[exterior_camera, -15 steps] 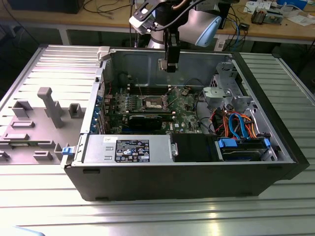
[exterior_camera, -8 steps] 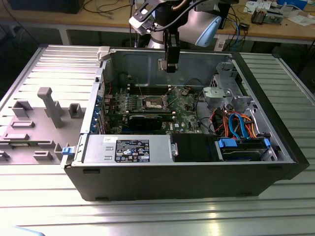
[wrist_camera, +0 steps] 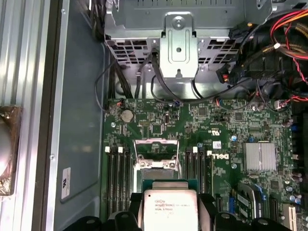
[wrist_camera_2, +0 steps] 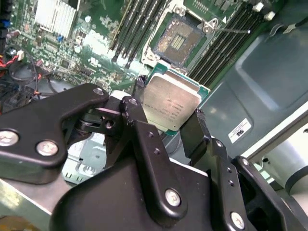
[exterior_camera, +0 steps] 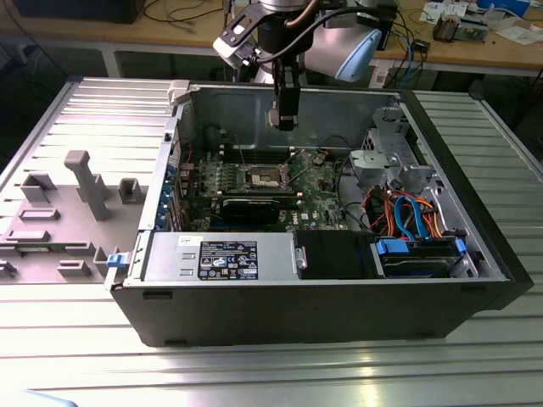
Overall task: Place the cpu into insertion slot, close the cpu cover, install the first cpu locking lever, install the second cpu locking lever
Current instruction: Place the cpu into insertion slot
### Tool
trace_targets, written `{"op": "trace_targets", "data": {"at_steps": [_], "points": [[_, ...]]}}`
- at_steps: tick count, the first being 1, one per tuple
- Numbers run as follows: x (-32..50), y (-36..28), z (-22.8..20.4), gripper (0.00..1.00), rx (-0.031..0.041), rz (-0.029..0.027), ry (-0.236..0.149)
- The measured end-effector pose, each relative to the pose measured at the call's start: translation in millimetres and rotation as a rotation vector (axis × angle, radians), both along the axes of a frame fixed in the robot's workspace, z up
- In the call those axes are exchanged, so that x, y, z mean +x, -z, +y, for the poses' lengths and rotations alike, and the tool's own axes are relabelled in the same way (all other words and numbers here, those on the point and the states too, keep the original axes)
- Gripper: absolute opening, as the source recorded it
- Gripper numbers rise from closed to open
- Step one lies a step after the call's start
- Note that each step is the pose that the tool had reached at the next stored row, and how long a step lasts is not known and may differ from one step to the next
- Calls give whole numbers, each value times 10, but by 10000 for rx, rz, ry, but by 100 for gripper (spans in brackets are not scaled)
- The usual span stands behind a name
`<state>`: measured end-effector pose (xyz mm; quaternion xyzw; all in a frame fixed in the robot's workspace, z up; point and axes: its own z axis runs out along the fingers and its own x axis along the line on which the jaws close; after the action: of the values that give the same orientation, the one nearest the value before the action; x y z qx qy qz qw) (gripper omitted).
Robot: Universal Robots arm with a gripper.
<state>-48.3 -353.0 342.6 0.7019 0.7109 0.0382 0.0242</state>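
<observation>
The cpu (wrist_camera_2: 171,103) is held level by two opposite edges, clamped in the gripper (wrist_camera_2: 166,118), evidently so that its underside is kept free for seating. It is suspended above the motherboard (wrist_camera: 216,120), near but apart from the insertion slot (wrist_camera_2: 177,41). The cpu cover (wrist_camera: 156,141) appears raised, leaving the socket exposed.

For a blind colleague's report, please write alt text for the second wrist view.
The pincer grips the cpu by two edges over the green motherboard. Past it lies the uncovered insertion slot between black memory slots.
</observation>
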Motion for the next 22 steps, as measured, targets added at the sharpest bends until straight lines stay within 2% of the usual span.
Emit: {"op": "trace_targets", "data": {"at_steps": [5,9,22], "points": [[-30,70,12,55,0,-1,0],[-42,162,25,55,1,-1,-2],[-43,165,25,55,0,0,0]]}}
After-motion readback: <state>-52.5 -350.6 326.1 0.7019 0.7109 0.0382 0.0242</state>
